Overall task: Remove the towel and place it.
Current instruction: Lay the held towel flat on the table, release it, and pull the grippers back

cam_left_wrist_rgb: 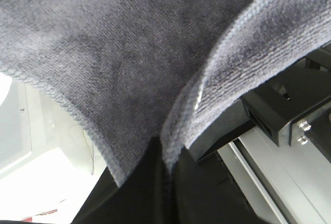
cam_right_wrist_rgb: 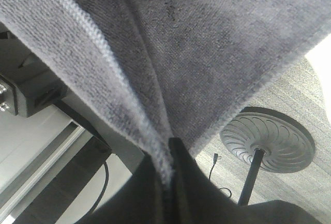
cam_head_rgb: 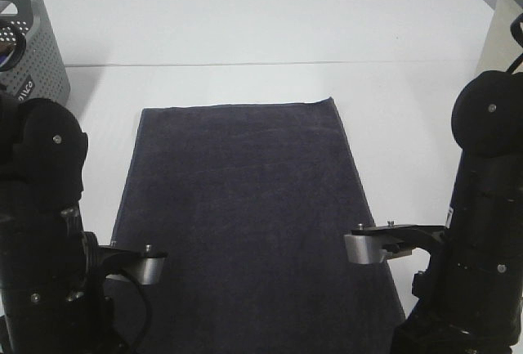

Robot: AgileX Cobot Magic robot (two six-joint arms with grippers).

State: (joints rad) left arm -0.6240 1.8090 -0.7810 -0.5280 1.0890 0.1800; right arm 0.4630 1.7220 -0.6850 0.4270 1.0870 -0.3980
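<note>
Towel (cam_head_rgb: 245, 207) gripped at its near edge, over the table (cam_head_rgb: 245, 27).
Pinched shut on the hem with left gripper (cam_left_wrist_rgb: 165, 175) and right gripper (cam_right_wrist_rgb: 168, 154) alike; spread flat on the table beyond.

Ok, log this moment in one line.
towel: spread on table | left gripper: shut on towel | right gripper: shut on towel

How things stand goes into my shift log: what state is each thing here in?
towel: far part spread flat on the table, near end pinched by both grippers.
left gripper: shut on the towel.
right gripper: shut on the towel.
grey perforated basket: upright at the table's far left, apart from the towel; contents unclear.
</note>
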